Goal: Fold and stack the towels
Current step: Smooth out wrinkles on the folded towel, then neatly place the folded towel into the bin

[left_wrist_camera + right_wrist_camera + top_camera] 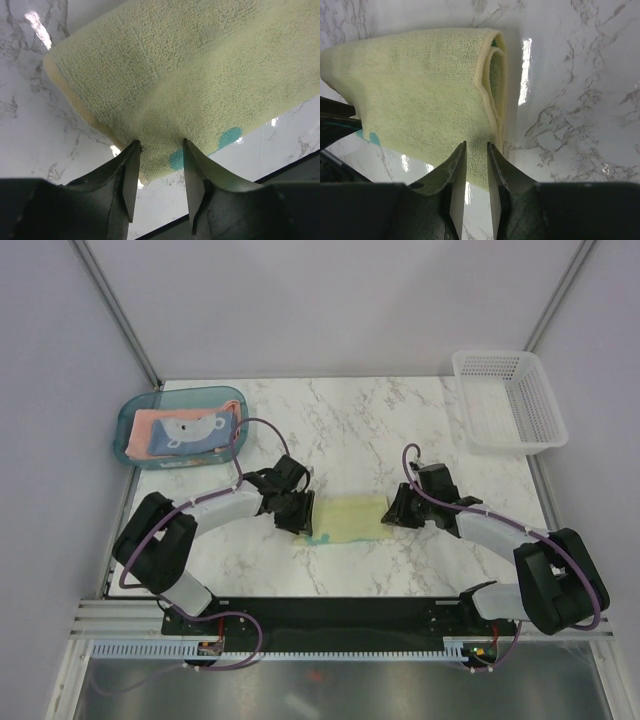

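Observation:
The pale yellow towel (350, 518) lies folded flat on the marble table between my two grippers. It shows in the left wrist view (200, 65), with teal patches at its near edge, and in the right wrist view (420, 95), with its folded layers at the right end. My left gripper (300, 512) (161, 142) is open, its tips over the towel's left end. My right gripper (393, 510) (476, 144) is narrowly open over the towel's right end. The salmon-pink towel (150, 432) and the light blue towel (192, 432) lie stacked in the tray.
The teal plastic tray (125, 430) stands at the back left. A white mesh basket (466, 405) stands at the back right. The table's black front rail (330, 612) runs between the arm bases.

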Tool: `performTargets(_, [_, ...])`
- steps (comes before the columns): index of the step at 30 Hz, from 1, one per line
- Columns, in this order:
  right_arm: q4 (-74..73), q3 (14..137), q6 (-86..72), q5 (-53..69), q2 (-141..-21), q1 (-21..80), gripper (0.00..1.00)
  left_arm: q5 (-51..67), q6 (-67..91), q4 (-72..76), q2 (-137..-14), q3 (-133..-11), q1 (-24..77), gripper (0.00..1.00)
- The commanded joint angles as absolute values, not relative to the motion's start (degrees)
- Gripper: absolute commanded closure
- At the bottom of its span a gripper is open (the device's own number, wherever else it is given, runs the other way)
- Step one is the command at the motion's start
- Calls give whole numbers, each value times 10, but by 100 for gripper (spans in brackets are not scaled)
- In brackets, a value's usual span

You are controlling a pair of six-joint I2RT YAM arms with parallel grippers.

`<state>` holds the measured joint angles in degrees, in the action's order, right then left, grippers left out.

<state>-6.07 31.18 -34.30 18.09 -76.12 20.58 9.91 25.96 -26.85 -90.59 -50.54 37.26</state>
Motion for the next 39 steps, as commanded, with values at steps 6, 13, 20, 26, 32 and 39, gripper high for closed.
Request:
performTargets(6, [-28,382,-373,205,-738,207,73,80,267,-277,-880,-609,372,45])
performTargets(13, [86,384,-387,225,-847,206,71,54,247,-265,-970,-629,346,46])
performTargets(20, [181,352,-374,247,-927,154,71,91,221,-228,-1027,-635,295,46])
performTargets(26, [141,388,-363,285,-883,153,69,169,185,-233,-1018,-700,290,45])
performTargets(32, [27,416,-331,290,-810,154,62,185,173,-306,-956,-722,291,39])
performTargets(39, [21,368,-323,361,-786,165,67,183,172,-286,-895,-605,265,39])
